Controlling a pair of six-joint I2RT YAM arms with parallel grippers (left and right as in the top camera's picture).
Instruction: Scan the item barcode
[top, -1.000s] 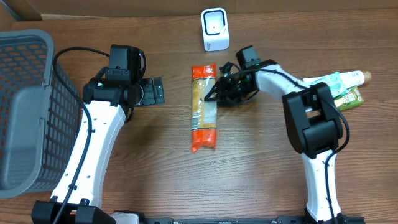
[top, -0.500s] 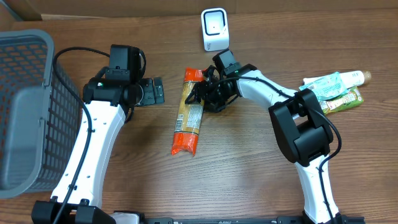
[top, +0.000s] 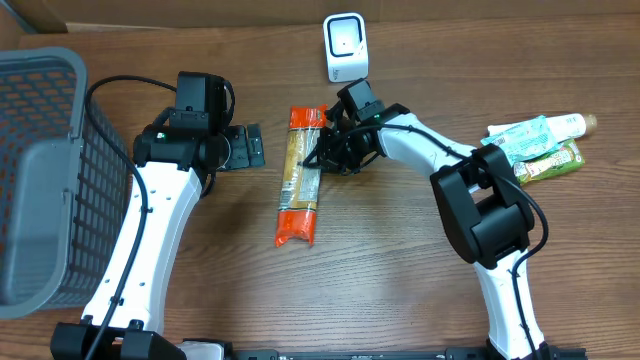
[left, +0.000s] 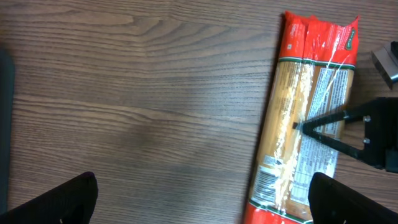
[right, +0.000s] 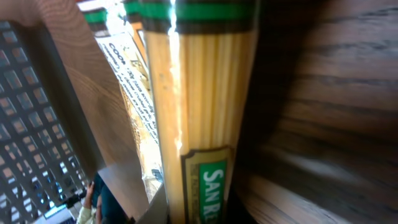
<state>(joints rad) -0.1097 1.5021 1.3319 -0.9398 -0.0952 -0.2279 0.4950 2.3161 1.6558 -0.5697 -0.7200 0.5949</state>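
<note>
The right claw (top: 322, 160) is clenched, its thin black jaws drawn together to one point, and this point touches the upper side of the long clear packet of spaghetti with orange-red ends (top: 296, 195), about at its middle. I cannot tell if some film is pinched there. The packet lies flat on the brown wooden tabletop (top: 400, 270), directly under this claw, and it runs away from it to both sides; its label with small print faces up. Just beyond the right claw, apart from the packet's far end, stands the small white scanner box (top: 345, 47). On the other side of the packet the left claw (top: 250, 148) is released, jaws wide apart, above bare wood, near the packet but not touching it. Well behind the left claw stands the grey plastic mesh basket (top: 45, 170). Well apart from the right claw lie a white and green tube (top: 535, 133) and a green packet (top: 558, 160)
</note>
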